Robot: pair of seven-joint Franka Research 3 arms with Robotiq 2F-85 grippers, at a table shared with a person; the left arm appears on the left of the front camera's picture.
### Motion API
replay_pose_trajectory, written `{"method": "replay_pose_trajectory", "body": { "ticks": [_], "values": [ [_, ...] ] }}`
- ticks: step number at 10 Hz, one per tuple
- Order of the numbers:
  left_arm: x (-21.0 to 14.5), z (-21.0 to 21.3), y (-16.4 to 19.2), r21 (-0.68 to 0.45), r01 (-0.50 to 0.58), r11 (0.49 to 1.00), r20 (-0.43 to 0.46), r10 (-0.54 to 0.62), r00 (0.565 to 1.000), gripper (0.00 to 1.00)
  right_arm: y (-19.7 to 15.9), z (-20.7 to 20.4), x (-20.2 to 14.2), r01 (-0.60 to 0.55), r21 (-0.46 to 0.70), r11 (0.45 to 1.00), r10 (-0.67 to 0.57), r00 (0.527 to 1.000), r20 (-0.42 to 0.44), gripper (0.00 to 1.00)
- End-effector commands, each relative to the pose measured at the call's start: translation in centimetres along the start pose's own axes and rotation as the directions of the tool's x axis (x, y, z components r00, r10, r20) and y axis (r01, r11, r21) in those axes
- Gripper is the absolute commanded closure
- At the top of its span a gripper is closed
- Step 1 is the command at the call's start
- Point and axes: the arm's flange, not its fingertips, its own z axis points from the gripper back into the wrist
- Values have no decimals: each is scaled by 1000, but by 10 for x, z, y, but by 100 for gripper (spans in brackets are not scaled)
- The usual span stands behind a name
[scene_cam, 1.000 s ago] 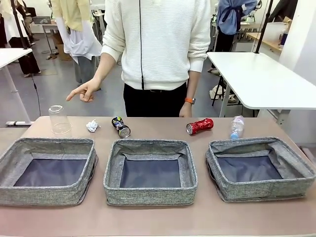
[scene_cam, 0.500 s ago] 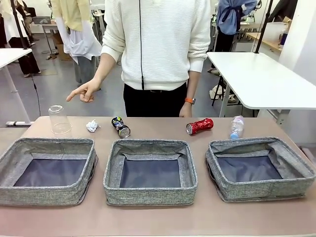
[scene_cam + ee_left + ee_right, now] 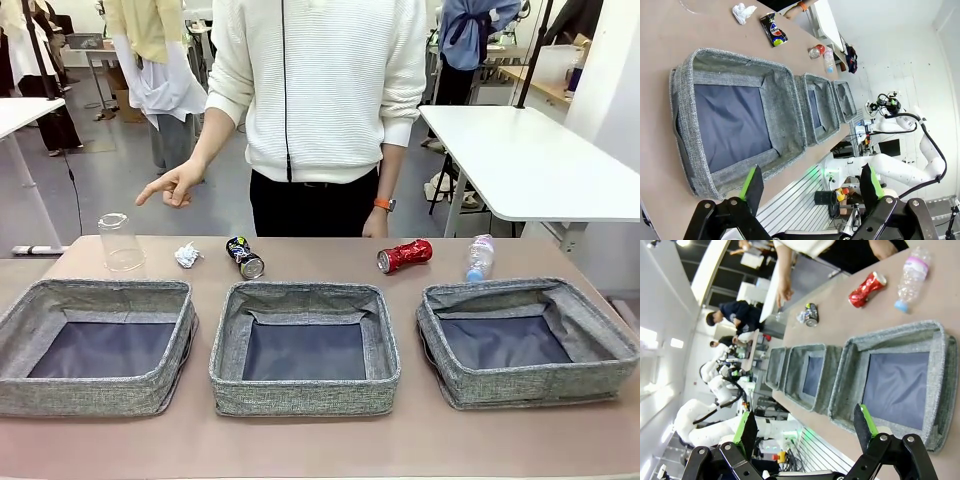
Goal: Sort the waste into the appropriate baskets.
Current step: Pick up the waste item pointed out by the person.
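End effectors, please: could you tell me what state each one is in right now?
Left end effector: open, holding nothing.
Right end effector: open, holding nothing.

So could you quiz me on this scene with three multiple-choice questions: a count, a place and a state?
1. How many grey woven fabric baskets are there?
A. two
B. four
C. three
2. Where is the crushed red drink can?
A. in the middle basket
B. on the table, next to the small clear plastic bottle
C. in the person's grip
3. The robot's left hand and right hand are:
A. open
B. shut on cans
C. shut on paper
Answers: 1 C, three stand in a row. 2 B, it lies beyond the baskets by the bottle. 3 A, the fingers are spread, nothing between.
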Motion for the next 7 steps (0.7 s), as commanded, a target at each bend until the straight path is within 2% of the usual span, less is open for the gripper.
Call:
{"method": "replay_pose_trajectory", "body": {
  "ticks": [1, 2, 3, 4, 5, 6, 7],
  "values": [
    [23, -13, -4, 274, -27, 961, -9, 30, 999, 0, 1, 0, 4, -27, 18, 999, 27, 1000, 14, 0],
    [52, -42, -4, 381, 74, 922, -124, -28, 992, 0, 1, 0, 4, -27, 18, 999, 27, 1000, 14, 0],
    [82, -79, 0, 428, 164, 889, -227, -70, 971, 0, 1, 0, 4, -27, 18, 999, 27, 1000, 14, 0],
    [111, -113, 9, 471, 252, 846, -313, -107, 944, 0, 1, 0, 4, -27, 18, 999, 27, 1000, 14, 0],
    [137, -141, 19, 464, 330, 822, -377, -154, 913, 0, 1, 0, 4, -27, 18, 999, 27, 1000, 14, 0],
    [161, -156, 32, 307, 439, 844, -452, -277, 848, 0, 1, 0, 4, -27, 18, 999, 27, 1000, 14, 0],
    [180, -154, 46, 216, 506, 835, -387, -403, 829, 0, 1, 0, 4, -27, 18, 999, 27, 1000, 14, 0]
  ]
}}
